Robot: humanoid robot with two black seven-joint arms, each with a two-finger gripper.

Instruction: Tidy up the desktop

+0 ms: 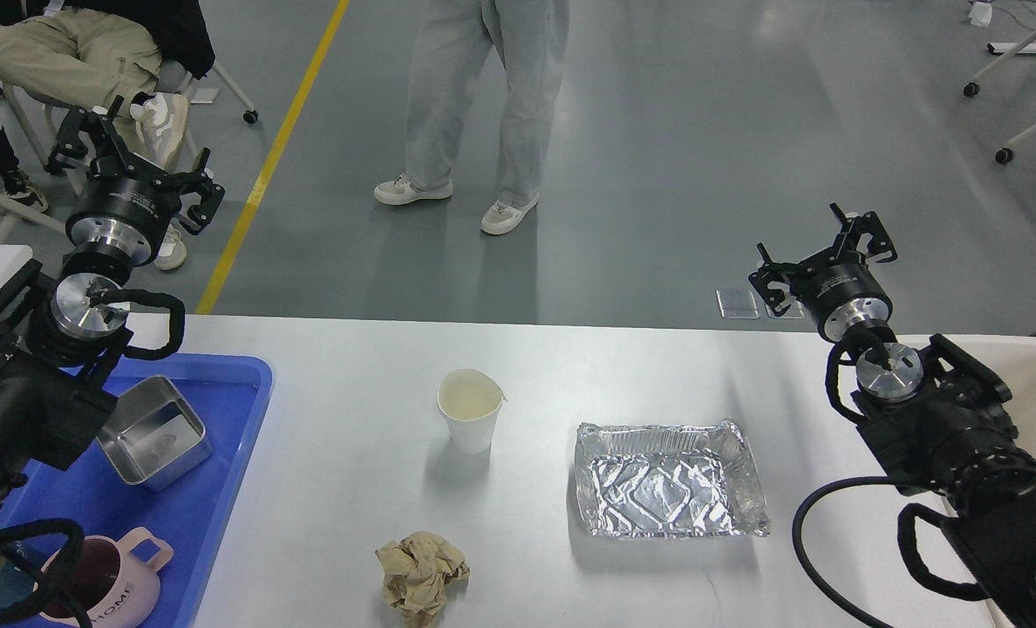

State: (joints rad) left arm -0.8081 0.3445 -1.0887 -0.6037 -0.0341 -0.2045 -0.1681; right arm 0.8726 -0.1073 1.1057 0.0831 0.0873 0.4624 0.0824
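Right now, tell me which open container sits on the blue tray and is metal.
The steel square pan at the tray's far end; the pink mug beside it is not metal.

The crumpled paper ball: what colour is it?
Light tan-brown crumpled paper ball, clearest in the head view.

The desktop (352, 488) bears tray (221, 497), cup (470, 419), foil pan (666, 480), paper wad (422, 571).
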